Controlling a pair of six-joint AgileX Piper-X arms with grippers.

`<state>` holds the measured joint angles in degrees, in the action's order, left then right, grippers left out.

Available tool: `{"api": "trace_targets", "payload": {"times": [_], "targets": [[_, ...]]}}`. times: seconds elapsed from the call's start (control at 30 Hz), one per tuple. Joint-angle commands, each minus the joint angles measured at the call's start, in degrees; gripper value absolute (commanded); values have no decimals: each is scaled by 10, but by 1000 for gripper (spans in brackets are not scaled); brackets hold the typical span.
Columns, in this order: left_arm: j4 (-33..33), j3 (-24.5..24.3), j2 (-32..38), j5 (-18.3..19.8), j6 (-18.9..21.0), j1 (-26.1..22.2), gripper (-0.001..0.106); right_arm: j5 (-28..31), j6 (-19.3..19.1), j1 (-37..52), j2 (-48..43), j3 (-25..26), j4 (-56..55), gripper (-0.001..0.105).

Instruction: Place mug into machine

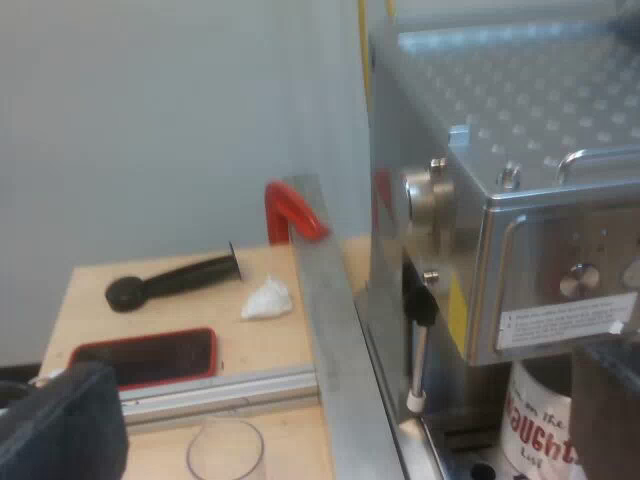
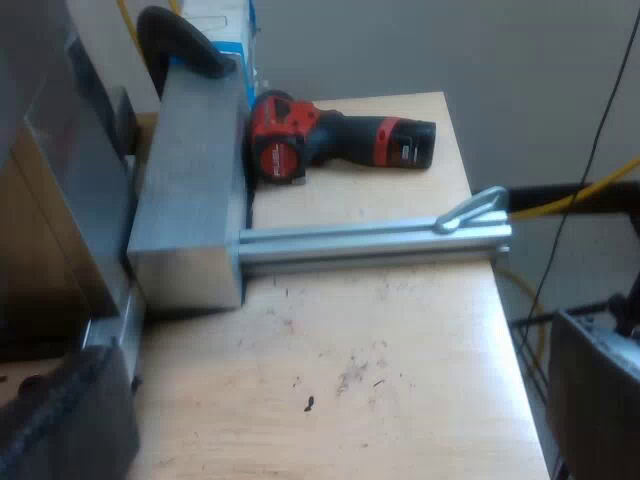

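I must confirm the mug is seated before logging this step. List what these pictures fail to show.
1. Left wrist view: the mug, base and handle cut off by the frame edge and a finger of the left gripper.
2. Left wrist view: the espresso machine, label print too small.
3. Left wrist view: the measuring glass, cut off below its rim.
4. Right wrist view: black object, mostly behind the metal block.

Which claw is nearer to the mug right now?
Left. The left claw has one finger beside the mug under the machine's front; the right claw hangs over the wooden table with the red drill.
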<state>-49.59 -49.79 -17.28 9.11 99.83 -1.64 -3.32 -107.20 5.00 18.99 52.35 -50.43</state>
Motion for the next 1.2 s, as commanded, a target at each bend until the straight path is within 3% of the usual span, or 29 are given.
{"api": "trace_targets", "payload": {"times": [0.03,0.23,0.27,0.5,0.6,0.73,0.9,1.07,1.2], "targets": [[2,31,40,-8,2,1,91,-3,-10,1,-47,-20,-13,85],[-9,85,161,-8,2,1,91,-3,-10,1,-92,-34,-37,85],[-15,89,170,-8,2,1,91,-3,-10,1,-141,-49,-56,85],[-130,93,256,-8,-14,1,91,-3,-6,1,-224,-81,-61,85],[-185,90,261,-9,-22,1,91,-1,0,1,-218,-89,-76,85],[-212,96,260,-12,-24,1,91,-8,27,1,-221,-110,-73,85],[-184,110,260,-12,-24,1,91,-8,32,1,-221,-138,-51,85],[-106,161,260,-12,-23,1,91,-19,33,1,-220,-160,-42,85],[-83,187,260,-12,-23,1,91,-31,33,1,-220,-187,-45,85]]}}
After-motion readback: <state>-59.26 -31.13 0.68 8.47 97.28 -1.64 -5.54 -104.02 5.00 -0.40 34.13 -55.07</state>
